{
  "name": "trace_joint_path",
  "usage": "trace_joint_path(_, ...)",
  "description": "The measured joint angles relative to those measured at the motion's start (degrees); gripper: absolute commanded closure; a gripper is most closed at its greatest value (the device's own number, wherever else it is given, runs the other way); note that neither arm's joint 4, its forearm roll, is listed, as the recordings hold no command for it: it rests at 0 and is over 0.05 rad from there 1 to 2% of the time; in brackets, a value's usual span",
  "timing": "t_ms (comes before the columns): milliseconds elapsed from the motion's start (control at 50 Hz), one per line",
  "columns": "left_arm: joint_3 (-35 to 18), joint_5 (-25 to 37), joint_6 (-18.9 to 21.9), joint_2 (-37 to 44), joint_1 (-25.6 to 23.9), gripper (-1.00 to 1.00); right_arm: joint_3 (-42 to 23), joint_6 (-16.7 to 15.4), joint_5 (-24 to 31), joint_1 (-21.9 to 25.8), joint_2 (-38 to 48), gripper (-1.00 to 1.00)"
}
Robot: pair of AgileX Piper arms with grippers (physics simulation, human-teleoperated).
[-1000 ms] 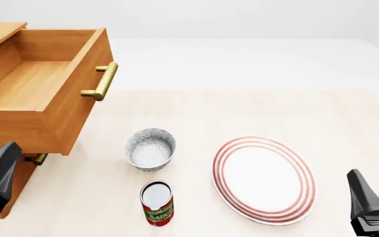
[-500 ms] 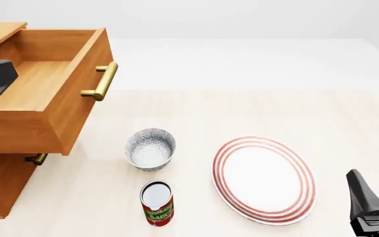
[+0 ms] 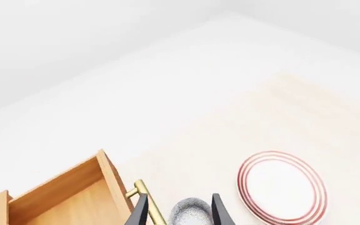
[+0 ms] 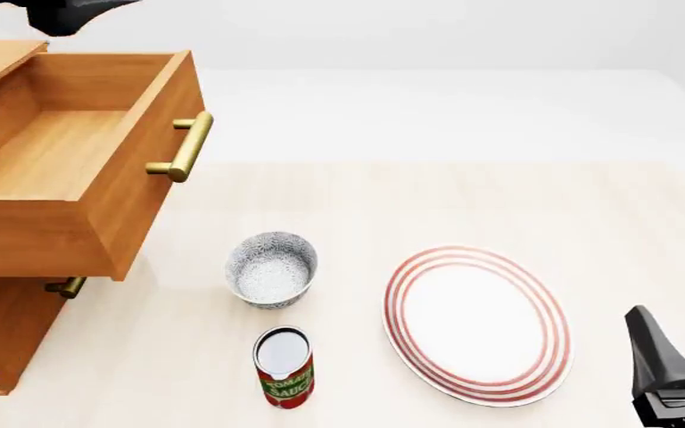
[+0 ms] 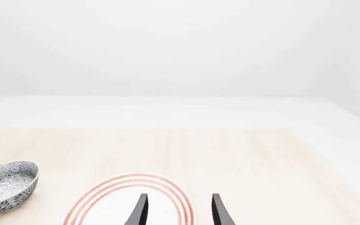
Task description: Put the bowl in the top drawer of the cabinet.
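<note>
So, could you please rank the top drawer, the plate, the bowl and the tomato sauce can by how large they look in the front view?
1. top drawer, by far the largest
2. plate
3. bowl
4. tomato sauce can, a little narrower than the bowl; the gap is small, so this last pair is not a firm ranking.

Left gripper [image 3: 176,213] raised high, fingers apparently parted; right gripper [image 5: 176,211] low, fingers parted.
</note>
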Motion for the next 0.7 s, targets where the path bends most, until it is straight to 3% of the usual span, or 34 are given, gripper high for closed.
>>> trace_joint_path(260, -8.22, 4.59, -0.37, 10.44, -4.32, -1.0, 0.0, 0.0, -0.01, 0.01, 0.01, -1.0)
trace_joint_path(480, -8.09, 5.23, -2.31, 14.62, -6.21, -1.0, 0.0, 0.0, -0.01, 0.01, 0.01, -1.0)
trace_joint_path(700, -4.61, 3.6, -4.71, 16.78, -8.38, -1.0, 0.0, 0.0, -0.01, 0.01, 0.01, -1.0)
